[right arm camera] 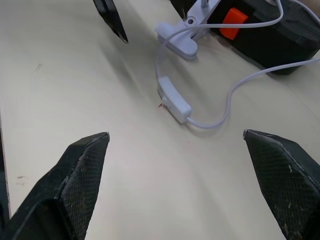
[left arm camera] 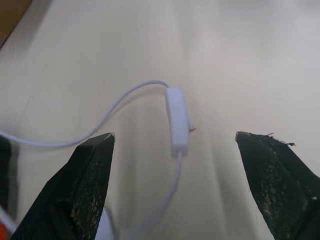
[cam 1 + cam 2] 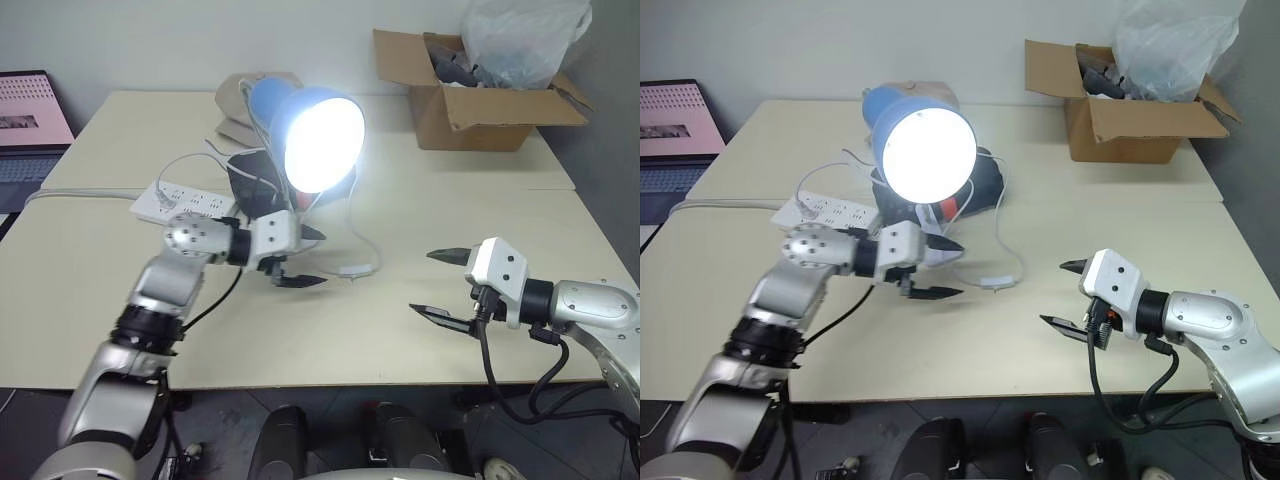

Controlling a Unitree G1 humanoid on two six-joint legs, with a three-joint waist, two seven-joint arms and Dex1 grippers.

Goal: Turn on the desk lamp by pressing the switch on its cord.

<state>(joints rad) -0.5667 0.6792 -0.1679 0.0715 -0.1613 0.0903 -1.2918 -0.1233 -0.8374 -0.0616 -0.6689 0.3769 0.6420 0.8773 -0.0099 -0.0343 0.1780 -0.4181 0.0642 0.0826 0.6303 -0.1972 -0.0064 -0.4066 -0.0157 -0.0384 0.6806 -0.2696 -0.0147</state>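
The desk (image 3: 420, 330) carries a cardboard box (image 3: 470, 105) at its far right corner and a power strip (image 3: 185, 203) on the left. The desk lamp (image 3: 315, 135) stands in the middle, lit (its bulb glares white). The left hand (image 3: 300, 257) hangs just left of the switch (image 3: 354, 270), fingers spread, grasping nothing. The right hand (image 3: 440, 285) hovers near the right edge, also spread and empty. The cord (image 1: 260, 75) loops flat on the desk, the switch lying between both hands.
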